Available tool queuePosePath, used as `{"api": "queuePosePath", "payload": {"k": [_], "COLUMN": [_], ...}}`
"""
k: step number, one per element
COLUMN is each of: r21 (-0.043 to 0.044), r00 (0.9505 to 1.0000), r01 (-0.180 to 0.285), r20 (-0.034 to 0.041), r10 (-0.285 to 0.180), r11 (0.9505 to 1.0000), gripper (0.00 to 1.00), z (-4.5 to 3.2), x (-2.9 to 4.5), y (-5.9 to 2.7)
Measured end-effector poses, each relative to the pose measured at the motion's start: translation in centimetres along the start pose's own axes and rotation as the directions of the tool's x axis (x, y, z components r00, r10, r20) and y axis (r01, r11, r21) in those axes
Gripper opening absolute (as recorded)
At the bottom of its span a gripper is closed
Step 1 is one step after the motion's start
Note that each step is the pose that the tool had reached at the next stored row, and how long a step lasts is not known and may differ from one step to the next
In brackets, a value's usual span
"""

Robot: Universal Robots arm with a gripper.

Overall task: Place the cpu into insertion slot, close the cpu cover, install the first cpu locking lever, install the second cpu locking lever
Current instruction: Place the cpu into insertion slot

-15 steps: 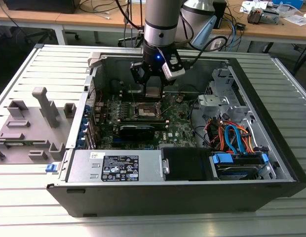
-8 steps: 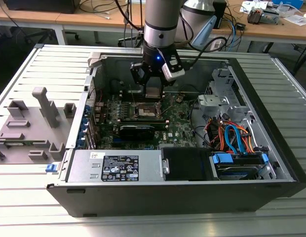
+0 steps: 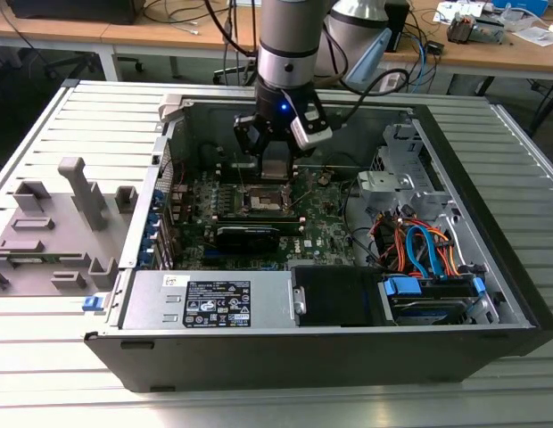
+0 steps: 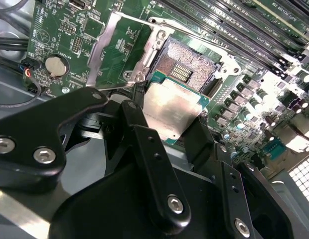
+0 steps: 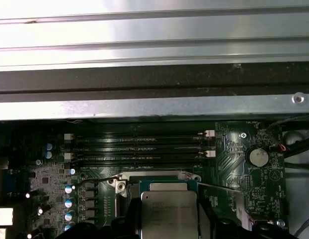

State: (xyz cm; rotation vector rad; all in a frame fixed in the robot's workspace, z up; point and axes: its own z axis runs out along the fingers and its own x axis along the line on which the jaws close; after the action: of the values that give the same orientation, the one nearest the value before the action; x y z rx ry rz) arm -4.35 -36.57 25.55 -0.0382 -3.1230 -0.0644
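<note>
A pale grey table [image 3: 45,392] of ribbed metal slats spreads out below the claw [image 3: 275,174] on every side, under soft, even light. Well beyond the claw, light wooden workbenches [image 3: 152,37] stand in a row, strewn with cables [image 3: 196,18]. Dark floor [image 3: 18,71] shows underneath them.

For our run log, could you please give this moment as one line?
gripper: shut on cpu | cpu: above insertion slot, not seated | cpu cover: open
</note>
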Motion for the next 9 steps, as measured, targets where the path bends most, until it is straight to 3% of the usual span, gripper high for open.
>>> {"api": "queuePosePath", "payload": {"k": [9], "r21": [0.0000], "r00": [1.0000], "r01": [0.000], "r20": [0.0000], "r10": [0.000], "r11": [1.0000], "gripper": [0.55], "z": [0.26], "x": [0.00], "y": [-0.16]}}
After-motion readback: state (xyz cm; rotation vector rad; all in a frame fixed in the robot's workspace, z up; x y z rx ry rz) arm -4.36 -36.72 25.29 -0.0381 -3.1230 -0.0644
